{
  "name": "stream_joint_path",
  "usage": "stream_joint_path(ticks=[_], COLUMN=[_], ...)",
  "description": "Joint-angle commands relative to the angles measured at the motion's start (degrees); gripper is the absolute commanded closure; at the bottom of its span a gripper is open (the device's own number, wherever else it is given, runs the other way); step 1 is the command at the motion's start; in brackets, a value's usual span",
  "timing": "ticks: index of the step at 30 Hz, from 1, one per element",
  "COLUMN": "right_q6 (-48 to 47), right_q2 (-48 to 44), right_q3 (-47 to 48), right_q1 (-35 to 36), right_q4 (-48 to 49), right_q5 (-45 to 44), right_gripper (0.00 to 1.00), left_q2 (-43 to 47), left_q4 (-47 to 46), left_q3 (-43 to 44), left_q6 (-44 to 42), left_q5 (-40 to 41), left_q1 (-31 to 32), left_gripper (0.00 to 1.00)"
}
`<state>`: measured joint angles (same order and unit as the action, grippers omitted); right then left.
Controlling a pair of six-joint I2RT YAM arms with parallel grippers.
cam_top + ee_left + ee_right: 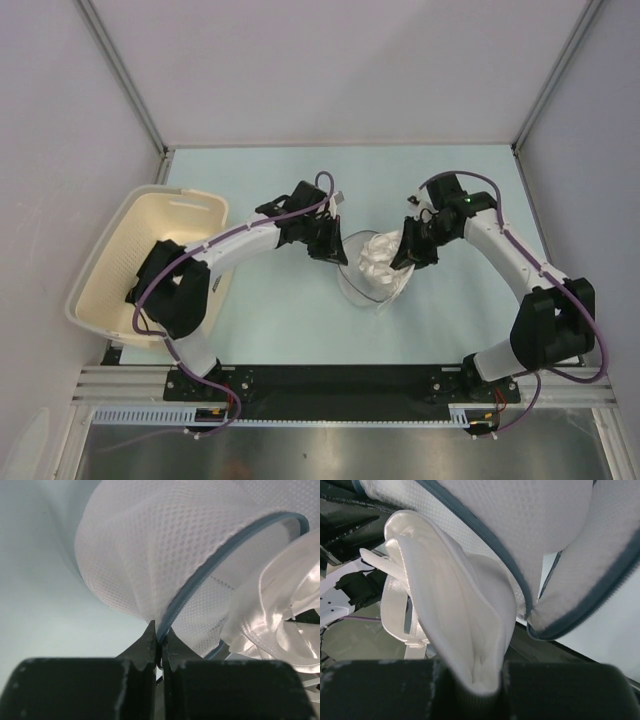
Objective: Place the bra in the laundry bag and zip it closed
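On the counter (300,330) the laundry bag (365,288) sits central, mouth open; the bra (455,610) bunches at that mouth; left end effector (160,647) pinches the zipper rim (210,562), right end effector (477,682) pinches the bra; hold the rim wide, push fabric deep.

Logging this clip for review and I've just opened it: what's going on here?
The left tool is shut on the rim of the laundry bag, holding it up. The right tool pinches the bra, whose white satin folds sit at the bag's open mouth, with straps outside. The zipper is not yet closed. A cream basket stands on the left.
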<state>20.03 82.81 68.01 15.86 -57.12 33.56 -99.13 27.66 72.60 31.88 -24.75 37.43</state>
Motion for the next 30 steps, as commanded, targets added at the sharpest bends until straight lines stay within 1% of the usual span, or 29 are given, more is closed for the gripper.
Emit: stream_joint_path(ticks=[1, 2, 10, 14, 16, 19, 23, 25, 26, 29, 30], right_q6=[2.7, 3.6, 12.8, 16.3, 18.5, 22.0, 28.2, 29.1, 29.4, 28.9, 28.1], right_q2=[3.6, 4.1, 10.2, 11.9, 12.0, 14.0, 14.3, 14.2, 14.0, 14.3, 14.4], right_q3=[6.0, 6.7, 7.9, 8.7, 7.0, 6.4, 2.7, 1.6, 1.2, -0.1, -0.3], right_q1=[3.6, 4.7, 8.3, 10.9, 11.1, 10.7, 8.6, 8.1, 8.1, 8.3, 8.4], right_q4=[0.3, 0.7, 8.0, 9.3, 13.3, 15.5, 22.9, 24.6, 26.4, 28.0, 28.2], right_q5=[-4.0, -5.7, -14.9, -21.1, -21.8, -23.5, -21.9, -22.0, -21.9, -21.5, -21.4], right_gripper=[1.00, 1.00, 1.00, 1.00, 1.00, 1.00, 1.00, 1.00, 1.00, 1.00, 1.00], left_q2=[0.2, 0.1, 1.8, 1.7, 1.4, 1.7, 2.6, 3.3, 4.1, 5.3, 6.9], left_q4=[-0.5, -0.6, -1.6, -4.2, -4.9, -7.2, -10.2, -11.6, -12.3, -12.6, -12.6], left_q3=[3.1, 3.1, 0.8, -0.3, -0.7, -1.8, -3.9, -4.7, -5.8, -6.8, -7.3], left_q6=[-0.6, 0.0, 2.6, 4.4, 6.0, 7.8, 9.3, 9.8, 9.9, 9.1, 8.9], left_q5=[-4.1, -4.9, -7.4, -9.3, -10.0, -11.6, -13.6, -13.9, -14.2, -13.6, -13.0], left_q1=[-0.7, -0.7, -0.6, -0.3, 0.0, 0.7, 0.7, 0.7, 0.7, -0.2, -0.7], left_gripper=[0.98, 1.00, 1.00, 1.00, 1.00, 1.00, 1.00, 1.00, 0.98, 0.72, 0.56])
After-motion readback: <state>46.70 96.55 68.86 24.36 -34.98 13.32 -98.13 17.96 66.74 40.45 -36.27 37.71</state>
